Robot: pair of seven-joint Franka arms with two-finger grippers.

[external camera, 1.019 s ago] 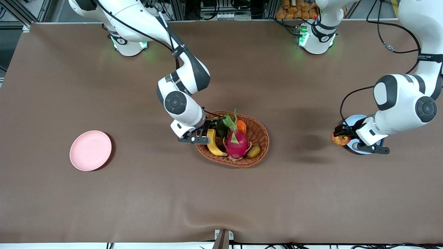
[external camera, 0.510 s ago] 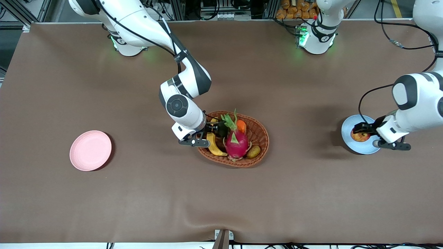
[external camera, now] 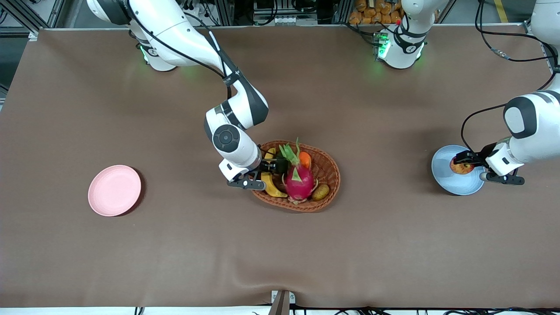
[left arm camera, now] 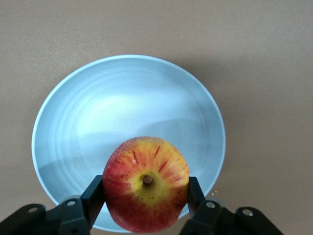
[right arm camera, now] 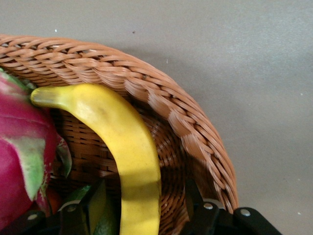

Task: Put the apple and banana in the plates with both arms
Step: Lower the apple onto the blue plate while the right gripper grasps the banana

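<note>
We find the left end effector (external camera: 464, 162) over the light blue plate (external camera: 442, 179), which sits at the left arm's end of the desk (external camera: 175, 245). Its fingers (left arm camera: 95, 196) are clamped on either side of the apple (left arm camera: 146, 183), stem end facing the wrist camera. In the left wrist view the apple hangs over the plate; whether it touches the plate surface we cannot tell.

The right end effector (external camera: 267, 168) is down in the woven basket (external camera: 330, 175) near the middle of the desk. The right wrist view shows its fingers (right arm camera: 193, 196) standing apart on either side of the banana (right arm camera: 129, 147), one finger between the banana and the basket wall. We cannot tell whether they press on the banana. The banana lies in the basket along the wall toward the right arm's end, its tip just beside the dragon fruit (external camera: 299, 181).

Also in the basket we note an orange-red fruit (external camera: 305, 159) farther from the front camera than the dragon fruit, a brownish-green oval fruit (external camera: 320, 191) beside the dragon fruit toward the left arm's end, and a dark green item (right arm camera: 100, 213) next to the banana.

The pink plate (external camera: 114, 190) lies bare toward the right arm's end of the desk, well apart from the basket.
</note>
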